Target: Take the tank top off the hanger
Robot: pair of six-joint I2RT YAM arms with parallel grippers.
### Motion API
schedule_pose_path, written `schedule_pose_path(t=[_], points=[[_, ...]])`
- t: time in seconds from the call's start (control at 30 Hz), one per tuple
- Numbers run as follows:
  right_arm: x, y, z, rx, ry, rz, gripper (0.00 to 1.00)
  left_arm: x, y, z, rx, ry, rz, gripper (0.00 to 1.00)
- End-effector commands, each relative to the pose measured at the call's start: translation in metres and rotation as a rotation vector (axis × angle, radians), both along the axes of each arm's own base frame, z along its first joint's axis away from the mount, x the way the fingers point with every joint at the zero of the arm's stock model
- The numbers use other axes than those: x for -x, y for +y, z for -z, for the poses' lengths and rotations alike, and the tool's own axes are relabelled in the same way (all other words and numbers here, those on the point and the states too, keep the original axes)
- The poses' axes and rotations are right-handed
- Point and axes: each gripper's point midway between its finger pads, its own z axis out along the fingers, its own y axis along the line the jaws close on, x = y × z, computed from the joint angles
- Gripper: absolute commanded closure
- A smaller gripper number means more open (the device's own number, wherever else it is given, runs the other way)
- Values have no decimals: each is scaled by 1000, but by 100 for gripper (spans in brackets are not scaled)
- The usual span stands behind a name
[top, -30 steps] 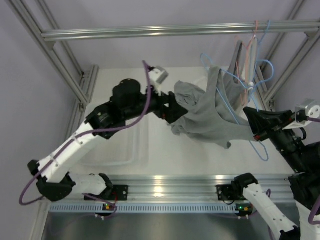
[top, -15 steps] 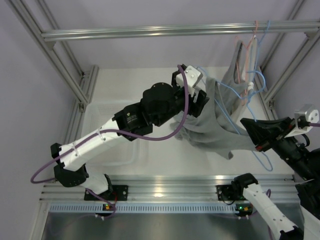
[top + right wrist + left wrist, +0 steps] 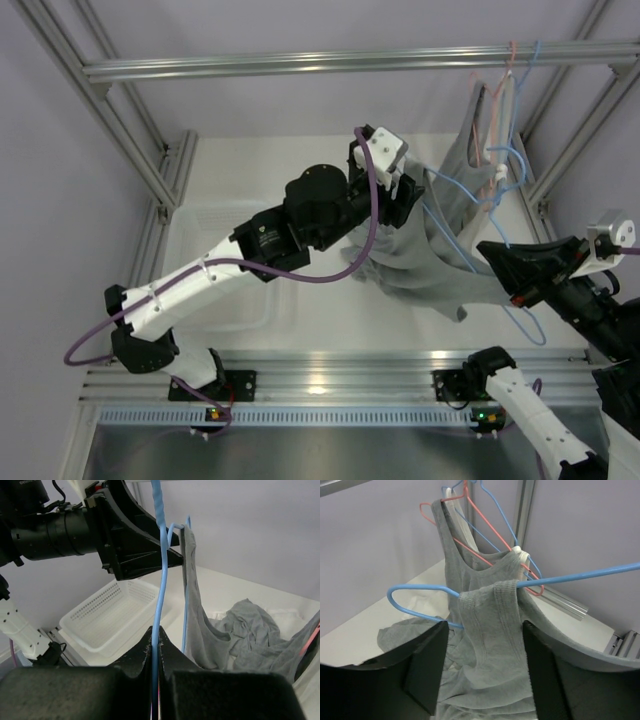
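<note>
Tank top point(image 3: 487, 607), ribbed grey knit, drapes the thin blue hanger point(image 3: 580, 574); your left gripper point(image 3: 484, 640) gapes, right gripper point(image 3: 156, 639) apparently pinches its wire.

The white-and-black left arm point(image 3: 200, 275) stretches forward across the table, its black left gripper point(image 3: 483, 640) spread wide. The black right gripper point(image 3: 156, 637) hangs off to the side, pinched tight.
</note>
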Motion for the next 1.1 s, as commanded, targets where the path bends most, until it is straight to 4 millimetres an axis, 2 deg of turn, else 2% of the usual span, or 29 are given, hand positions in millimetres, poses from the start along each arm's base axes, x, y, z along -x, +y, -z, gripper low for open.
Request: schedule_pose_path(t=[0.0, 0.13, 0.17, 0.27, 0.33, 0.37, 0.43, 0.53, 0.63, 0.73, 0.87, 0.93, 1.03, 1.07], points=[[7, 2, -18, -20, -47, -23, 100, -12, -2, -13, 46, -31, -59, 38], [11, 10, -19, -31, -41, -74, 100, -16, -3, -14, 25, -57, -75, 40], [12, 10, -20, -33, -46, -76, 100, -17, -4, -14, 26, -57, -76, 46], [13, 11, -21, -38, -46, -85, 100, -19, -4, -16, 25, -64, -89, 50], [12, 13, -19, -36, -37, -98, 100, -21, -2, -19, 30, -71, -103, 63], [11, 13, -17, -37, -34, -90, 100, -22, -1, -21, 38, -70, -116, 80], [0, 6, -12, -42, -18, -29, 100, -24, 3, -24, 55, -61, -138, 100], [-15, 2, 3, -27, 20, 19, 100, -25, 11, -29, 78, -54, -168, 100], [-22, 8, 20, 5, 53, -2, 100, -28, 24, -40, 105, -58, -214, 100], [-15, 19, 31, 49, 47, -92, 100, -36, 41, -50, 127, -61, -309, 100], [-6, 15, 30, 47, 14, -82, 100, -49, 66, -67, 164, -63, -432, 100], [0, 10, 26, 44, -21, -64, 100, -61, 83, -69, 184, -54, -513, 100], [15, 9, 17, 42, -75, -83, 100, -78, 97, -72, 203, -19, -545, 100], [18, 8, 13, 39, -95, -82, 100, -83, 96, -69, 191, -12, -545, 100]])
